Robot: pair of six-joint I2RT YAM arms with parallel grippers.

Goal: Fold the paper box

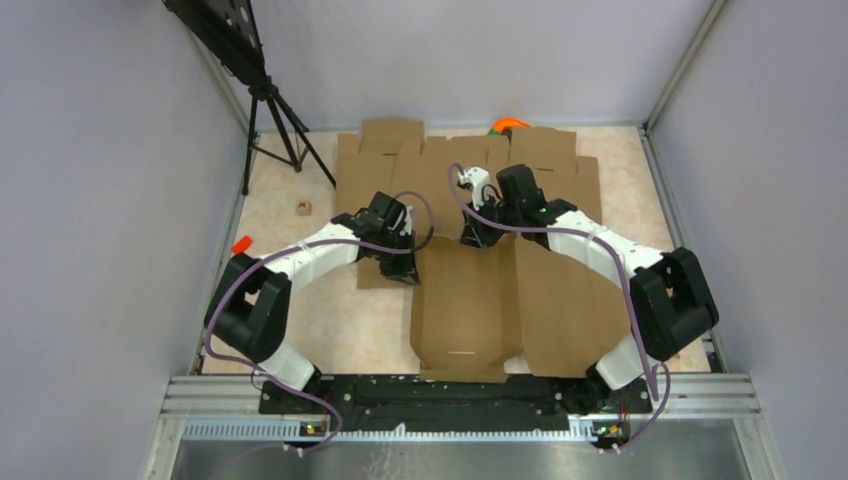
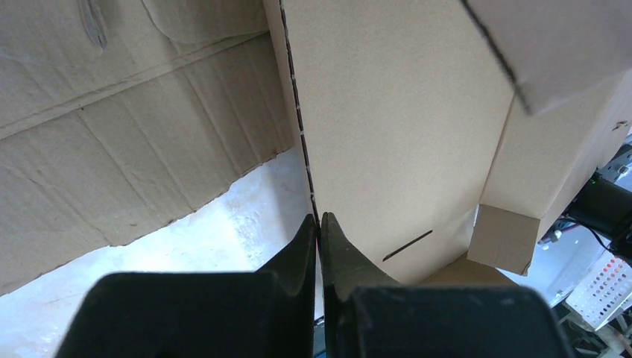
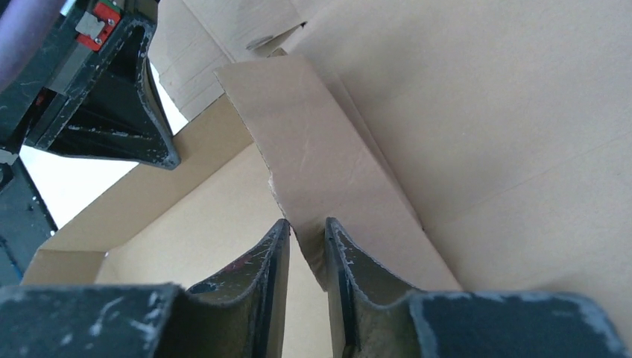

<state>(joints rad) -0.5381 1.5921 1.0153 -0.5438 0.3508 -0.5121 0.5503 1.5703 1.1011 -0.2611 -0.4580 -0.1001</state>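
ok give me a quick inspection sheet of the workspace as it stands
surface: pale marbled table, largely covered by cardboard
job's things: paper box at centre, lying mostly flat, a slot in its near panel
clutter: cardboard blanks behind and to the right of the box; small wooden cube; orange piece at the left edge; orange-and-green thing at the back, partly hidden
grippers: left gripper shut on the box's left edge; right gripper narrowly parted with a box flap in the gap, grip unclear
cables: purple cables looped along both arms, no snag seen
surroundings: grey walls; black tripod back left
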